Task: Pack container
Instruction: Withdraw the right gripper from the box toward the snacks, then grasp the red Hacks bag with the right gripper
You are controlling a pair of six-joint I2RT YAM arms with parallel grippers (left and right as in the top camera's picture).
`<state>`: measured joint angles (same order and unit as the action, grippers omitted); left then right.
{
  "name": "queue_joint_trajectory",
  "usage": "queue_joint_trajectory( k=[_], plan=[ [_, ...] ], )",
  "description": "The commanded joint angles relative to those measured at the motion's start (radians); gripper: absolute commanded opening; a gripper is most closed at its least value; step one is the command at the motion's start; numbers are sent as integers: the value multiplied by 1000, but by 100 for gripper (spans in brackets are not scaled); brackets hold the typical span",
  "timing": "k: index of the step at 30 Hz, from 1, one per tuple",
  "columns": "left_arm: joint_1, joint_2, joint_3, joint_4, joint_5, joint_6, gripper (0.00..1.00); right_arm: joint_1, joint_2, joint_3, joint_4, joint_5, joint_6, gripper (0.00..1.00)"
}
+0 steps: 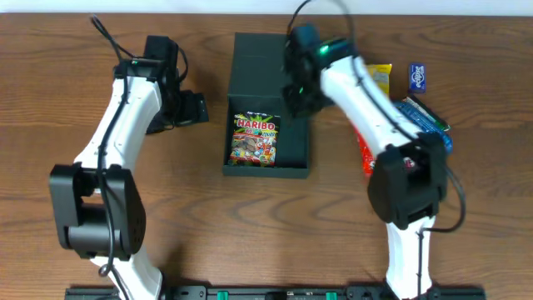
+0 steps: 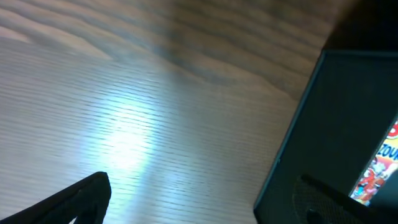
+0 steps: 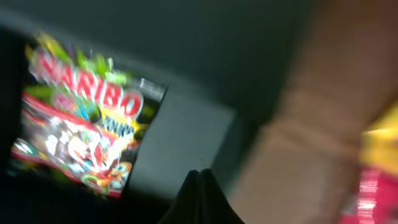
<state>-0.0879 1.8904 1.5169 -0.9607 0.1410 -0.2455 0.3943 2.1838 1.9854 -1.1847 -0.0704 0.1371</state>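
The container (image 1: 266, 171) is a dark teal box in the middle of the table, open, with its flap lid lying back at the far side. A Haribo packet (image 1: 255, 139) lies flat inside it, toward the front left. My right gripper (image 1: 298, 96) is shut and empty over the box's right side. The blurred right wrist view shows its shut fingertips (image 3: 199, 186) above the box floor (image 3: 180, 137), right of the Haribo packet (image 3: 81, 118). My left gripper (image 1: 196, 108) stands open just left of the box; its fingers (image 2: 74, 202) straddle bare table beside the container wall (image 2: 311, 143).
Several snack packets lie right of the box: a yellow one (image 1: 380, 77), a small blue one (image 1: 418, 77), a blue-green one (image 1: 429, 121) and a red one (image 1: 366, 154) partly under the right arm. Both arm bases stand at the front edge.
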Motion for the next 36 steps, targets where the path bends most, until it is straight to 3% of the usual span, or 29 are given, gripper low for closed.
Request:
queue_joint_trajectory(
  k=[1, 10, 14, 17, 20, 23, 25, 30, 33, 36],
  plan=[
    [-5, 31, 5, 10, 63, -30, 96, -87, -108, 65, -1, 18, -48, 1],
    [-51, 129, 5, 50, 167, -77, 97, -351, -83, -2, 95, 28, -56, 1],
    [-58, 136, 5, 52, 167, -96, 97, -421, -5, -5, 141, -167, -56, 6],
    [-58, 136, 5, 48, 168, -100, 98, -435, 27, -5, 71, -148, -57, 6],
    [-57, 136, 5, 50, 171, -100, 98, -426, 19, -3, -56, -35, -84, 15],
    [-57, 136, 5, 50, 171, -100, 97, -410, -21, -3, -153, 46, -109, 13],
    [-56, 136, 5, 51, 170, -100, 98, -410, -61, -3, -187, 71, -109, 20],
    [-56, 136, 5, 46, 171, -100, 98, -459, -212, -20, -266, 29, -110, 27],
    [-56, 136, 5, 47, 169, -98, 98, -515, -330, -161, -242, -25, -113, 40],
    [-56, 136, 5, 51, 166, -98, 98, -594, -443, -420, -161, -161, -105, 50]
  ],
)
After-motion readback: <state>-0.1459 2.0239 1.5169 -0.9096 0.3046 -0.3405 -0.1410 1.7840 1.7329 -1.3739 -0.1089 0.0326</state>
